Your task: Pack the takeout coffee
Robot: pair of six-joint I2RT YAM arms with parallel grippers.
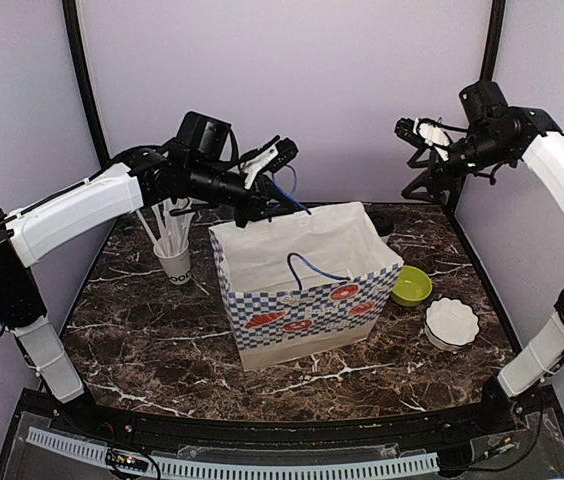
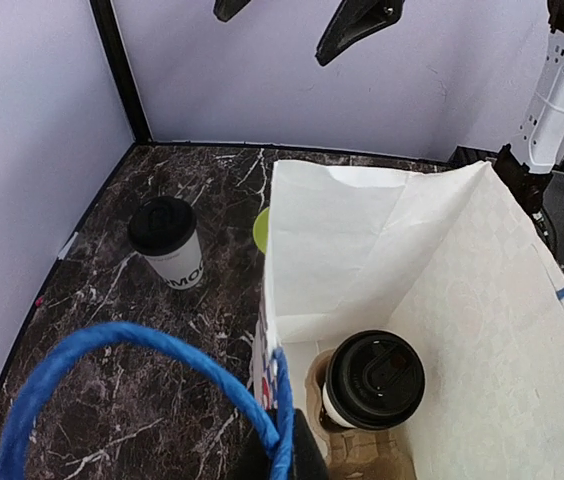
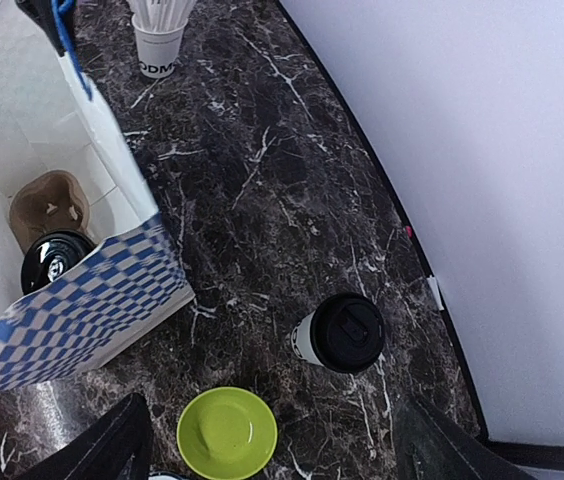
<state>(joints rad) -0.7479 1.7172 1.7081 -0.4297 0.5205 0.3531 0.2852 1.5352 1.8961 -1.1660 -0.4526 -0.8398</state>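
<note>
One takeout coffee cup (image 2: 374, 380), white with a black lid, stands inside the paper bag (image 1: 302, 300) in a brown cardboard carrier (image 3: 50, 205); it also shows in the right wrist view (image 3: 52, 262). The second cup (image 3: 340, 333) stands on the marble behind the bag, also seen in the left wrist view (image 2: 167, 240). My left gripper (image 1: 262, 190) is shut on the bag's blue rope handle (image 2: 162, 345) and holds it up at the middle of the bag's far rim. My right gripper (image 1: 420, 135) is open and empty, high above the second cup (image 1: 382, 225).
A lime-green bowl (image 1: 411, 285) and a white scalloped dish (image 1: 451, 322) sit right of the bag. A white cup full of straws (image 1: 173, 258) stands at the left. Black frame posts and purple walls close in the back and sides.
</note>
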